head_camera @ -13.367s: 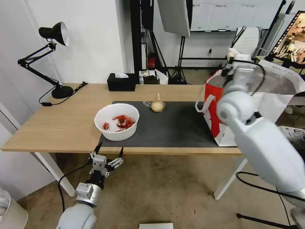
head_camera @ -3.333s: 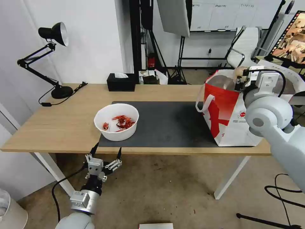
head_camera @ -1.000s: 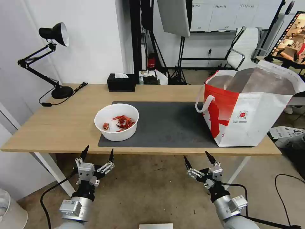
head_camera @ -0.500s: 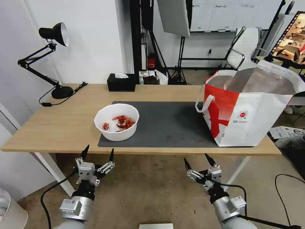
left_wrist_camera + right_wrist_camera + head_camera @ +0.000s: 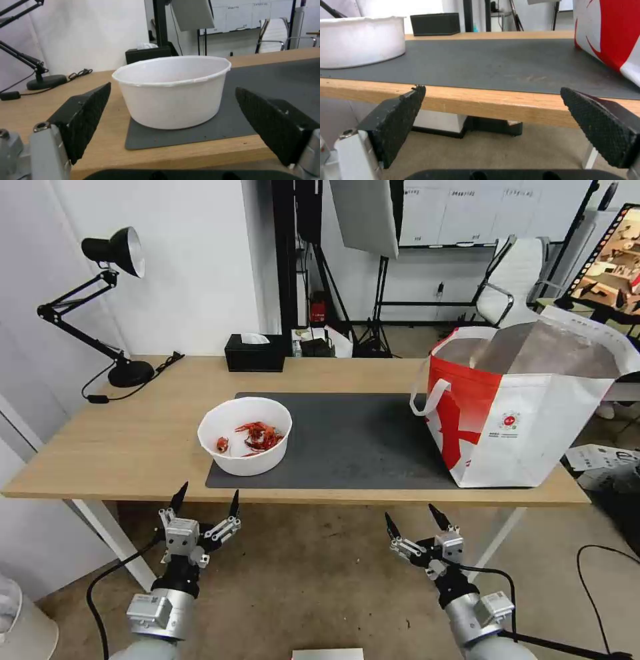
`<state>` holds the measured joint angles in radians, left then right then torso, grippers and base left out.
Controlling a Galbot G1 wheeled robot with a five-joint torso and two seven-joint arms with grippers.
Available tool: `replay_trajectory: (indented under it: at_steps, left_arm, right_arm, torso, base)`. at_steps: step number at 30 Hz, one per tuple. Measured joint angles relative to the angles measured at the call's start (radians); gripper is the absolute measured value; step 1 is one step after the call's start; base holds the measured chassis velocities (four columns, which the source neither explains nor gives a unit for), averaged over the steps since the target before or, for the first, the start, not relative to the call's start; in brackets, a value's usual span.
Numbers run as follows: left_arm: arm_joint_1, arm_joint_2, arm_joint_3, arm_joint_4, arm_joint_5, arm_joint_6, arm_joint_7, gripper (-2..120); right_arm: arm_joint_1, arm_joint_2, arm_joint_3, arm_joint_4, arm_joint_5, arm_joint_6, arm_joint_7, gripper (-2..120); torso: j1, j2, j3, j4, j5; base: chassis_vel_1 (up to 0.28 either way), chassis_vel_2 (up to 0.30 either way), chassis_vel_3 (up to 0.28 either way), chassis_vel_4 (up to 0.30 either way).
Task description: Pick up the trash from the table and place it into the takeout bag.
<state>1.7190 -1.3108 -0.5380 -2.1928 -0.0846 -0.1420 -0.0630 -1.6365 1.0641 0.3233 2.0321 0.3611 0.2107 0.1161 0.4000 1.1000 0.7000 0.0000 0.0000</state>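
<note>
Upright, white bowl (image 5: 245, 435) on mat corner, left claw (image 5: 205, 499) and right claw (image 5: 413, 520) spread wide in front of table (image 5: 133, 440).

bowl (image 5: 245, 444) on mat's (image 5: 347, 447) left, bag (image 5: 527, 407) on right

The head camera looks forward and down from above the near edge of the table (image 5: 120, 447), taking in the whole top. The left wrist camera sits low, just beyond that edge, facing the bowl (image 5: 173, 91) close up between its fingers (image 5: 83, 117). The right wrist camera looks along the mat (image 5: 500, 65) from edge height. All three share bowl and mat.
</note>
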Motion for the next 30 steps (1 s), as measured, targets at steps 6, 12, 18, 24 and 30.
replay_trajectory:
  at_steps: [6,12,18,24,30]
  left_arm:
    - [-0.001,0.0,0.001,0.002,0.0,0.0,0.0,100]
    - [0.003,0.0,-0.001,0.0,0.0,0.0,0.0,100]
    - [0.004,0.003,-0.003,-0.006,-0.001,0.001,0.0,100]
    - [-0.022,0.031,-0.01,-0.017,-0.044,0.037,-0.024,100]
    - [-0.175,0.195,-0.033,-0.047,-0.28,0.229,-0.122,100]
  right_arm:
    - [0.002,0.0,0.006,-0.005,-0.022,0.011,0.0,100]
    - [0.003,0.0,0.007,-0.005,-0.023,0.013,0.001,100]
    - [0.003,0.0,0.007,-0.005,-0.024,0.014,0.001,100]
    - [0.003,0.0,0.007,-0.005,-0.024,0.014,0.001,100]
    - [0.003,0.0,0.008,-0.005,-0.024,0.014,0.001,100]
  torso:
    - [0.0,0.0,0.0,0.0,0.0]
    - [0.0,0.0,0.0,0.0,0.0]
    - [0.0,0.0,0.0,0.0,0.0]
    - [0.0,0.0,0.0,0.0002,-0.0001]
    - [0.0,0.0,0.0,-0.0001,-0.0002]
  base:
    - [0.0,0.0,0.0,0.0]
    - [0.0,0.0,0.0,0.0]
    - [0.0,0.0,0.0,0.0]
    - [0.0,0.0,0.0,0.0]
    - [0.0,0.0,0.0,0.0]
